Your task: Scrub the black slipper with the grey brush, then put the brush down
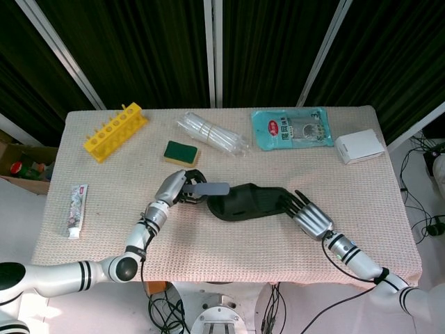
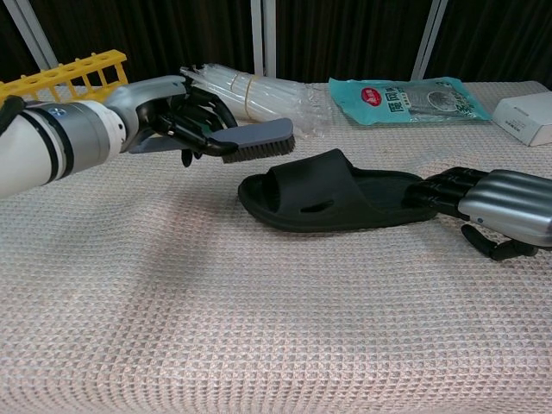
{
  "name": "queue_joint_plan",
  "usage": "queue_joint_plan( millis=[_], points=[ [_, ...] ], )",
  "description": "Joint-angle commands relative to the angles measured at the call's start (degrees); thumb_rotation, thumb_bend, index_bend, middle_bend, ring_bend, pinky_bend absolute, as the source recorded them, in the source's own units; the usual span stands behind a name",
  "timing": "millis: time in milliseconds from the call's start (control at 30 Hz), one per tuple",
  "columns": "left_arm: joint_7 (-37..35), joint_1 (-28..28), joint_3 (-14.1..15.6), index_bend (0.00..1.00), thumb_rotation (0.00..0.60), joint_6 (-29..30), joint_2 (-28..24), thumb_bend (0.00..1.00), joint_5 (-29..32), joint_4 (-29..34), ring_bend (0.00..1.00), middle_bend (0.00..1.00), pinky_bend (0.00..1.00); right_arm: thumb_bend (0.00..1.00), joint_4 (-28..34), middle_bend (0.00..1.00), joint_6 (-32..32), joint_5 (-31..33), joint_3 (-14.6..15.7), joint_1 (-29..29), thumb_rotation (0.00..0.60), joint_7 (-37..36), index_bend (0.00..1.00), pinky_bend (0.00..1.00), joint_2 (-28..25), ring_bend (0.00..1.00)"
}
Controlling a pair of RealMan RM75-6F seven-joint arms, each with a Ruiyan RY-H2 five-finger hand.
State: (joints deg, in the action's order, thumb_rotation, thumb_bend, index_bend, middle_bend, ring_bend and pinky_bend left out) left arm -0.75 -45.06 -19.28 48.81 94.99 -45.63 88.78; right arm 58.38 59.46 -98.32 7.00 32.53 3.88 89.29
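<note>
**Two hands, one brush raised beside a black slipper**

Two robot hands over a cloth-covered tabletop (image 1: 229,243). Left hand (image 2: 177,116) wrapped around the handle of the grey brush (image 2: 254,141), bristles facing down, head raised just beside the toe of the black slipper (image 2: 336,194) and apart from it. Slipper lying flat near the middle of the tabletop, toe towards the left hand, heel towards the right. Right hand (image 2: 492,207) low at the heel end, fingers stretched forward against or just under the heel; grasping or only bracing, impossible to tell.

Probably light, soft foam or rubber for the slipper: springy under pressure and likely to slide on the woven cloth unless pinned at the heel. Brush apparently rigid plastic with stiff bristles, best held by the handle as now, leaving the head free to sweep over the strap and footbed.

Further back: a yellow rack (image 1: 115,130), a green and yellow sponge (image 1: 181,153), a bundle of clear tubes (image 1: 212,134), a blue packet (image 1: 292,129), a white box (image 1: 359,146), and a small tube (image 1: 76,210) near the left edge.

Hidden or unclear: the right fingertips behind the slipper's heel, the brush handle inside the left hand's grip, and the exact gap between bristles and toe.
</note>
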Motion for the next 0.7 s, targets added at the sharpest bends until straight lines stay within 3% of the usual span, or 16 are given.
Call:
queue_joint_plan(
  millis=[33, 700],
  points=[
    [0.8, -1.1, -0.1, 0.72, 0.600, -0.4, 1.0, 0.43, 0.8, -0.6, 0.67, 0.72, 0.65, 0.79, -0.3, 0.00, -0.1, 0.1, 0.1, 0.0, 0.600, -0.1, 0.00, 0.00, 0.1, 0.00],
    [6.6, -6.2, 0.4, 0.72, 0.600, -0.6, 5.1, 0.43, 4.7, -4.0, 0.68, 0.72, 0.65, 0.79, -1.0, 0.00, -0.7, 0.4, 0.7, 0.1, 0.600, -0.3, 0.00, 0.00, 0.6, 0.00]
  ],
)
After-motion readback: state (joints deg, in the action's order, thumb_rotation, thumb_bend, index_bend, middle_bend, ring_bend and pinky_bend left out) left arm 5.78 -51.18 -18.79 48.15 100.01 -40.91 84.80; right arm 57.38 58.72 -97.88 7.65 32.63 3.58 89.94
